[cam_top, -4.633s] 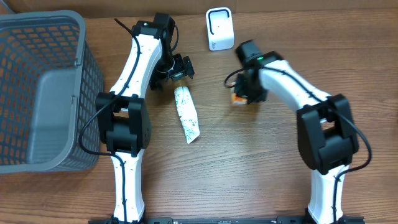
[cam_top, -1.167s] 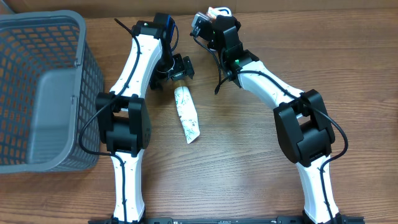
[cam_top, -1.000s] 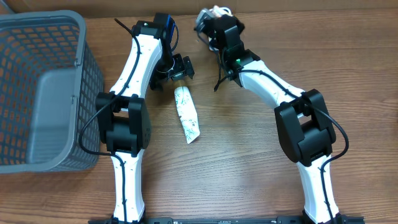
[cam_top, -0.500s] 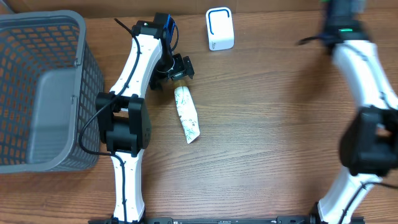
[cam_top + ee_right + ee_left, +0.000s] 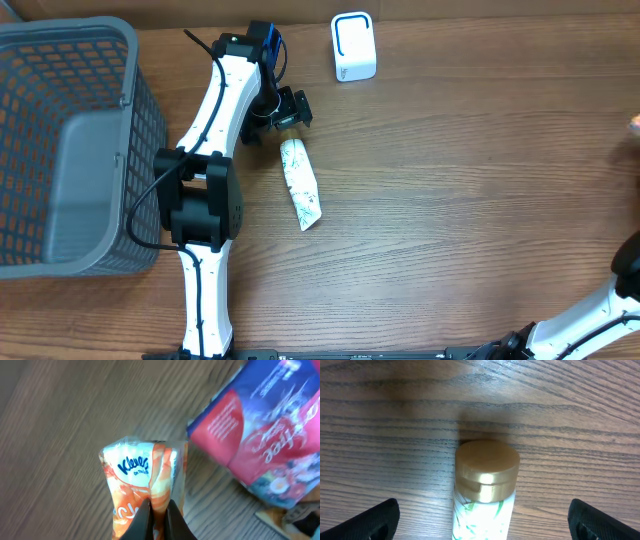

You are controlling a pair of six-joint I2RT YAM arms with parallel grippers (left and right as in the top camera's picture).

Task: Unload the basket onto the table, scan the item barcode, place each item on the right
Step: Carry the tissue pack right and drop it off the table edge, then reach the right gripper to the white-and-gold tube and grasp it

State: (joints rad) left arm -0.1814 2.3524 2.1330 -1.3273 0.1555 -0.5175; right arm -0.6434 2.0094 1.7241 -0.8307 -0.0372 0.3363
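Right hand (image 5: pixel 159 519): closed tight on the near end of a tissue pack (image 5: pixel 142 485) — the wrapper is pinched between its two dark fingers.
Tissue pack: orange and white, reaching out ahead of the right hand over the wooden table (image 5: pixel 60 420). Whether it rests on the wood cannot be told.
Red and blue packet (image 5: pixel 265 435): lies just right of the tissue pack in the right wrist view. Their edges are close, but contact is unclear.
Right arm (image 5: pixel 600 310): only a piece shows from overhead, at the near right corner. Its hand is past the right edge.
Left hand (image 5: pixel 280 110): fingers spread wide, holding nothing, low over the cap end of a tube (image 5: pixel 300 185).
Tube: white with green print, lying flat on the table. Its gold cap (image 5: pixel 487 467) points to the far side and sits between the two fingertips (image 5: pixel 375 520) — bare wood shows on either side, so it is not touched.
Scanner (image 5: pixel 353 47): white, standing at the far side of the table, right of the left hand and apart from the tube.
Basket (image 5: pixel 70 35): grey mesh, at the far left.
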